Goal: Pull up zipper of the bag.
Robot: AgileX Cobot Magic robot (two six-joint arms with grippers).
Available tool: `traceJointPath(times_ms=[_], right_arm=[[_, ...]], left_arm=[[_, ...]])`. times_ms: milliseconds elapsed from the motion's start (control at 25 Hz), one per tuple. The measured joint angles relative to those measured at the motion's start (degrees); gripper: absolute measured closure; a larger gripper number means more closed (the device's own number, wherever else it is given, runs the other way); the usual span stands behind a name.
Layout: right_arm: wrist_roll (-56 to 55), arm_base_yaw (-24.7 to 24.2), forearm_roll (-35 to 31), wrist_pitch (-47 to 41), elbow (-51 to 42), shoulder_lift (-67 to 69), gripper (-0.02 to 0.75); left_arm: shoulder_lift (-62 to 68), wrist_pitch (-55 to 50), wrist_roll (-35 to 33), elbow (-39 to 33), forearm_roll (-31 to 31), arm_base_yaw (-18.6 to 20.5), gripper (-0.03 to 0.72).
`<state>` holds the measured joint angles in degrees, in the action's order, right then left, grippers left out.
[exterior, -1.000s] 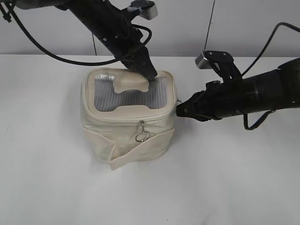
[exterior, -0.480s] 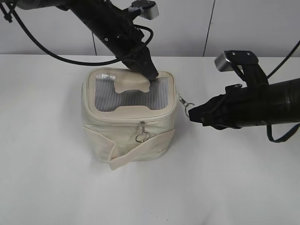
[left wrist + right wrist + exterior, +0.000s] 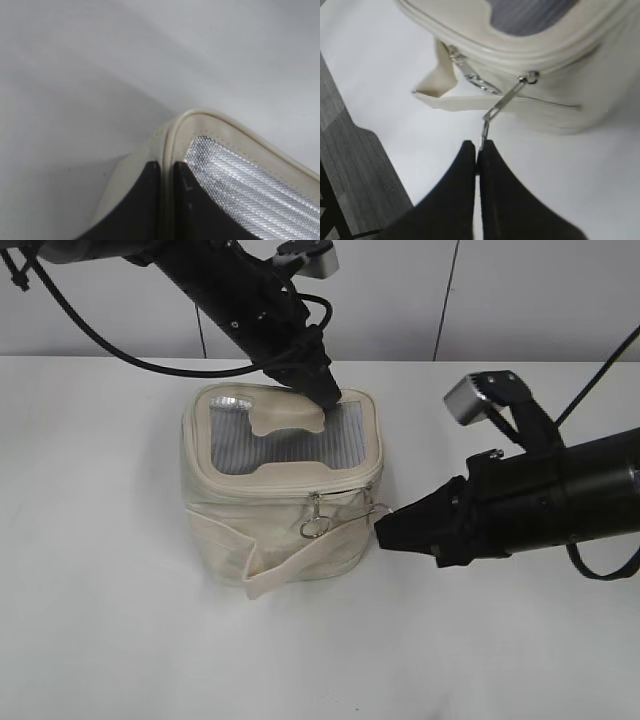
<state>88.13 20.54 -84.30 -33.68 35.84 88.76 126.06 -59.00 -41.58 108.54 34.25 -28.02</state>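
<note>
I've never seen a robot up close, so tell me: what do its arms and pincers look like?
Both arms are matte black. The left gripper and right gripper taper to slim, pointed black fingers. Each wrist carries a small silver-grey camera box, and loose black cables loop along the arms. No markings are legible.

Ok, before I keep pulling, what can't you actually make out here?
- Left end effector, left wrist view: cropped by the frame's bottom edge; grip on the bag rim unclear.
- Zipper track's far side: hidden behind the bag, every view.
- Right end effector pull contact: blurred, right wrist view.
</note>
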Motion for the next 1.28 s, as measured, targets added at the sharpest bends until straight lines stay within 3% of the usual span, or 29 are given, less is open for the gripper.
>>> traceJointPath(times_ms=[320, 560, 640, 800, 880, 1080, 1280], right_arm=[[-0.67, 17.75, -6.69, 10.88, 6.95, 4.56, 0.729], [-8.31, 21.19, -5.22, 12.55, 12.2, 8.91, 0.714], [-14.16, 21.19, -0.21, 11.26, 12.37, 8.85, 0.643], [-31.72, 19.8, 17.55, 8.13, 12.37, 6.46, 0.37], [-42.45, 18.36, 28.11, 6.7, 12.4, 3.75, 0.314], [-63.05, 14.59, 50.09, 0.02, 12.44, -4.37, 0.286], [-77.44, 13.11, 65.87, -11.09, 12.51, -14.64, 0.285]], left_arm=[[0.0, 0.32, 0.51, 0.0, -0.17, -0.3, 0.649], [0.0, 0.18, 0.44, 0.0, -0.17, -0.36, 0.637], [0.0, 1.09, 0.5, 0.0, -0.07, -0.38, 0.562], [-0.76, 2.83, 1.37, 0.0, 0.06, -0.19, 0.335], [-1.84, 3.23, 3.47, -0.12, -0.45, -0.01, 0.331], [-7.68, 3.03, 6.67, -2.03, -1.5, 0.44, 0.4], [-19.23, 3.35, 8.89, -12.67, -2.88, 0.44, 0.408]])
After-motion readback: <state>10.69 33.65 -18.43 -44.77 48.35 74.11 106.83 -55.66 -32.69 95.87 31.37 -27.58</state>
